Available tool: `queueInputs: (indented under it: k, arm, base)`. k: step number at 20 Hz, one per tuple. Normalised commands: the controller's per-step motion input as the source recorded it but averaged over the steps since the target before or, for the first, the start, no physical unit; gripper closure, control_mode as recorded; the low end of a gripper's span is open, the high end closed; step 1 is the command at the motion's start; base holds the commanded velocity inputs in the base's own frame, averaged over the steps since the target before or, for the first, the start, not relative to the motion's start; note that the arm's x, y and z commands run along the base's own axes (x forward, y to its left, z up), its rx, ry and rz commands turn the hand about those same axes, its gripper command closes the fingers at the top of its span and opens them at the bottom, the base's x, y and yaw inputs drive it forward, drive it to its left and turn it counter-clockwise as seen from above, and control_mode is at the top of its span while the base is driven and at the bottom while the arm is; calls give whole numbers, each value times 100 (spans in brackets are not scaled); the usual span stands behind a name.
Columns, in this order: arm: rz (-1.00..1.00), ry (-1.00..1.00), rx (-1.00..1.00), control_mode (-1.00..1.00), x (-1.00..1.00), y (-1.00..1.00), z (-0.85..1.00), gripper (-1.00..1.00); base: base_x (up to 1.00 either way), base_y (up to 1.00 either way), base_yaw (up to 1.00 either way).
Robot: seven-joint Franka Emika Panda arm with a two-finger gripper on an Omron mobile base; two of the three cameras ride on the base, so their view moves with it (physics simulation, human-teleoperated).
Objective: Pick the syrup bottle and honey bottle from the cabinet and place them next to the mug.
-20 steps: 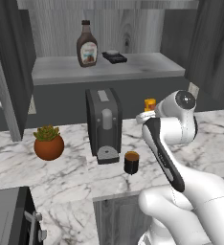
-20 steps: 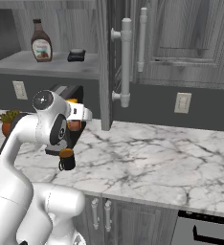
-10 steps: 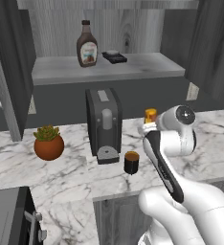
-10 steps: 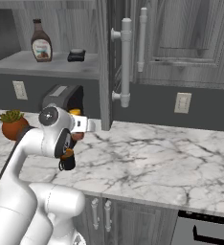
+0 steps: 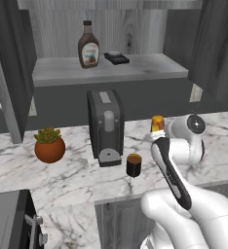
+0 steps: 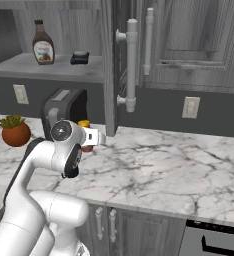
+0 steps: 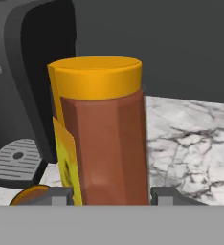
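We find the gripper closed on the honey bottle, held low over the counter, beside the coffee machine and near the mug. The syrup bottle remains in the cabinet. Our concern: a tilted release could topple the honey bottle against the mug.

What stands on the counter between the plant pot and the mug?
The coffee machine stands between the plant pot and the mug, as the left base view shows; the mug sits just off its drip tray.
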Motion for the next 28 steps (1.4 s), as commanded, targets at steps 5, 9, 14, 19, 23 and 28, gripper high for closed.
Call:
queueInputs:
  k: [5, 9, 14, 19, 23, 28]
  arm:
    - [4, 0, 2, -100, 0, -18, -14, 100]
    - [5, 0, 3, -100, 0, -18, -16, 100]
    - [4, 0, 3, -100, -2, -12, -20, 100]
    - [4, 0, 6, -100, -2, -12, -21, 100]
    - [5, 0, 10, -100, -1, -14, -18, 100]
    - [7, 0, 8, -100, -11, -5, -18, 100]
  base:
    - [0, 0, 0]
    - [0, 0, 0]
    - [0, 0, 0]
    - [0, 0, 0]
    - [0, 0, 0]
    - [0, 0, 0]
